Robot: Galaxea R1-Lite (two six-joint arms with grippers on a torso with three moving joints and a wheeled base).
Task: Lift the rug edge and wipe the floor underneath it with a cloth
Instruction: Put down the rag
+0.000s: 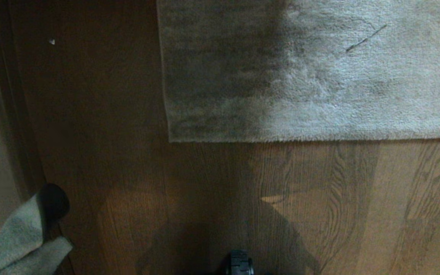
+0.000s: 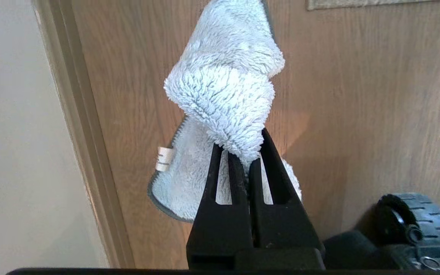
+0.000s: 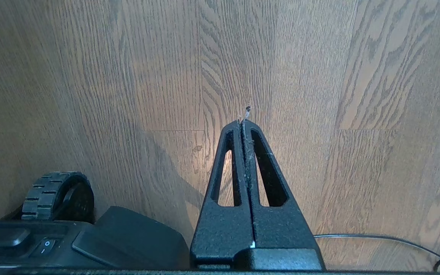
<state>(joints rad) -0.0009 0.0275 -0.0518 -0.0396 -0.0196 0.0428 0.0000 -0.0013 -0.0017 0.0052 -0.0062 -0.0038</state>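
- Nearest, at the robot's own base: a ribbed wheel (image 1: 240, 263) shows at the bottom of the head view, with bare floor (image 1: 357, 206) all round it.
- The left claw (image 2: 253, 147) hangs low on the robot's left, next to the skirting (image 2: 86, 152) and wall (image 2: 10, 133). Its jaws are pressed together on a fold of the cloth (image 2: 224, 84), which bunches above the tips and drapes down behind them.
- In the head view the cloth (image 1: 17, 240) sits at the lower left corner, well apart from the rug.
- The right claw (image 3: 246, 121) is pressed together on nothing but a wisp of lint, pointing at bare floor; a thin cable (image 3: 376, 238) lies near it. It is outside the head view.
- Farther out, the rug (image 1: 311, 76) lies flat. Its near edge (image 1: 319, 139) runs straight across, left to right, ending in a square corner (image 1: 171, 140) with the side border running away from the robot.
- The turning point, as I judge it: the edge lies ahead of both claws and mostly to the right, so the empty right claw looks better placed to lift it, its jaws first needing to spread, while the left brings the cloth forward and inward beneath.
- Nothing is lifted yet; the floor under the rug is hidden.
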